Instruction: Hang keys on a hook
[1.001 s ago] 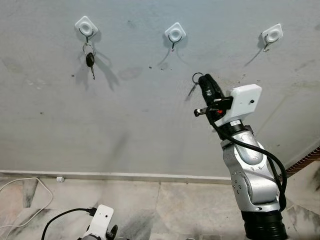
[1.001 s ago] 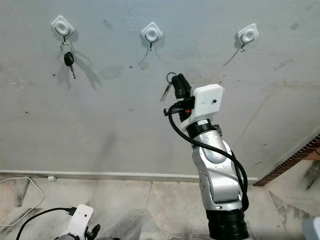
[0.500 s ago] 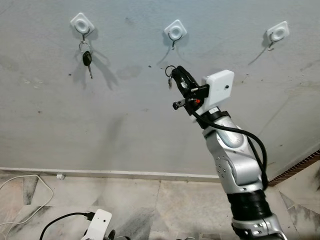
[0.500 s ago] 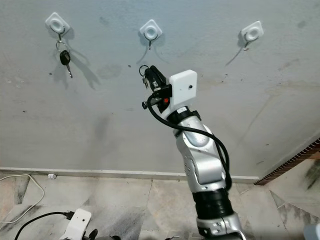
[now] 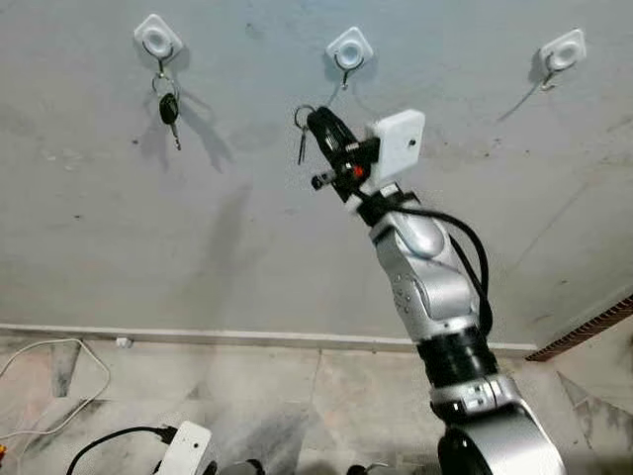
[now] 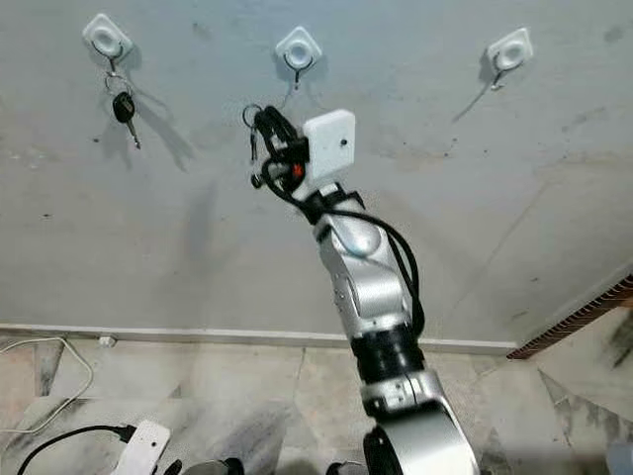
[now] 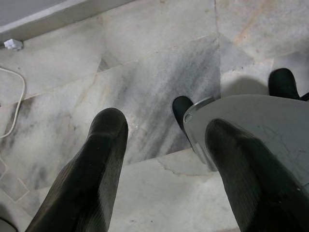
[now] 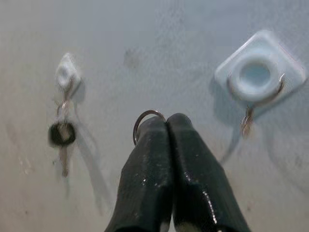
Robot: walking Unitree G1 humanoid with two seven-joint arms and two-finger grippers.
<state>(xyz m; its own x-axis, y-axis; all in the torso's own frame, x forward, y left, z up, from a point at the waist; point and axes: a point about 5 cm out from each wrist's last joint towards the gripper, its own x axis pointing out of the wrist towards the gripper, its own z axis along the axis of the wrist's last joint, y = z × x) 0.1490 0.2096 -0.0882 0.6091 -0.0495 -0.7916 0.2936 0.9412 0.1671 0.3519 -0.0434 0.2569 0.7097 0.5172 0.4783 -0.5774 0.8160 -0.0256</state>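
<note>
Three white, diamond-shaped plastic hooks sit in a row along the top of the frame on a rough, stained grey wall (image 5: 119,247): the left hook (image 5: 157,37), the middle hook (image 5: 349,48) and the right hook (image 5: 564,49), each with a round dished centre and a thin wire hook below. One set of hung keys (image 5: 169,107), a black-headed key on a metal ring, dangles from the left hook at upper left. The right gripper (image 5: 318,123), raised on its silver arm near upper centre, has its two long black fingers pressed together on a second set of keys (image 5: 302,129), whose thin round key ring (image 8: 143,122) sticks out beside the fingertips, with a slim key hanging beneath it; this set sits below and to the left of the middle hook, apart from it. The left gripper (image 7: 166,145) hangs low with its two fingers spread wide, holding nothing, over the veined grey-white marble floor (image 7: 145,72). One white cable (image 5: 45,381) curls at lower left.
</note>
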